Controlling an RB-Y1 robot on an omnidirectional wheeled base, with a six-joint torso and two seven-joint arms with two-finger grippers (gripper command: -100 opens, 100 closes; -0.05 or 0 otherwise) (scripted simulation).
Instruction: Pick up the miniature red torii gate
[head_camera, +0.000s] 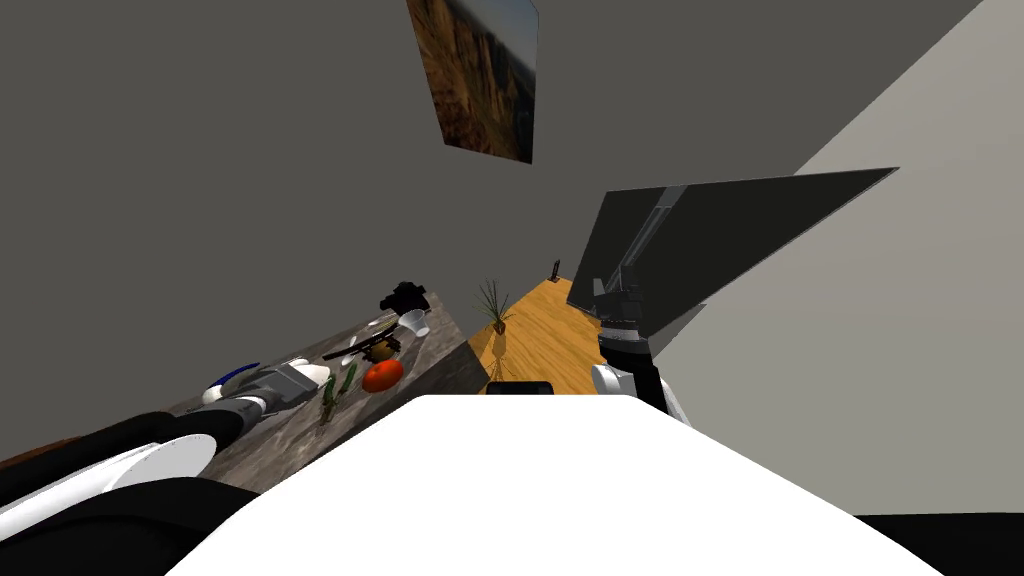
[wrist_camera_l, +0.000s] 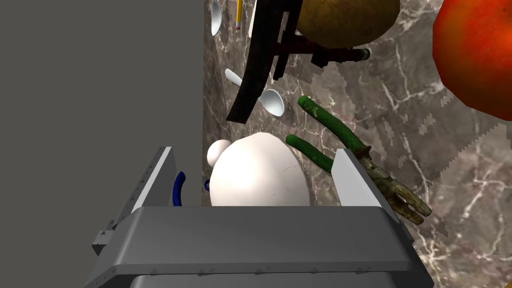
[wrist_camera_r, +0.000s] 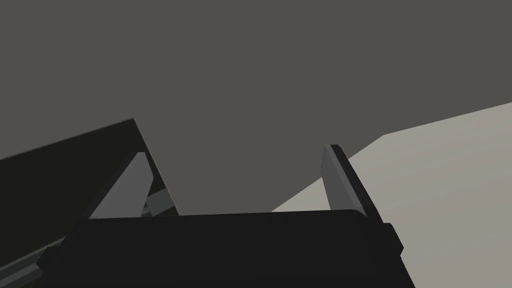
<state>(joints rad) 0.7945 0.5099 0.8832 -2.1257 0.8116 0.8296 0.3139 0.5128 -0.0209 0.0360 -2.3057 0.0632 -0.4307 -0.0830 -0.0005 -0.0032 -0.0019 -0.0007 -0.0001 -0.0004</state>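
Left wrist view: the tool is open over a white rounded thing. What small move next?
Probably lift the left tool slightly and ease it forward: a white rounded thing sits between its open fingers, while the dark gate lies farther along the marble table, next to the brown fruit.

Hemmed in on the veined brown marble desk (wrist_camera_l: 450, 165): left pincer (wrist_camera_l: 253, 151), fingers spread, straddling a white rounded dome (wrist_camera_l: 257, 172) without touching it. Green-handled rusty pliers (wrist_camera_l: 345, 134) just beside one finger, flat grey wall (wrist_camera_l: 100, 75) close past the other. Beyond the dome, a white spoon (wrist_camera_l: 272, 101) and the dark miniature gate (wrist_camera_l: 257, 60), backed by a brown round lump (wrist_camera_l: 345, 20). Bare marble between pliers and red-orange round fruit (wrist_camera_l: 475, 55).
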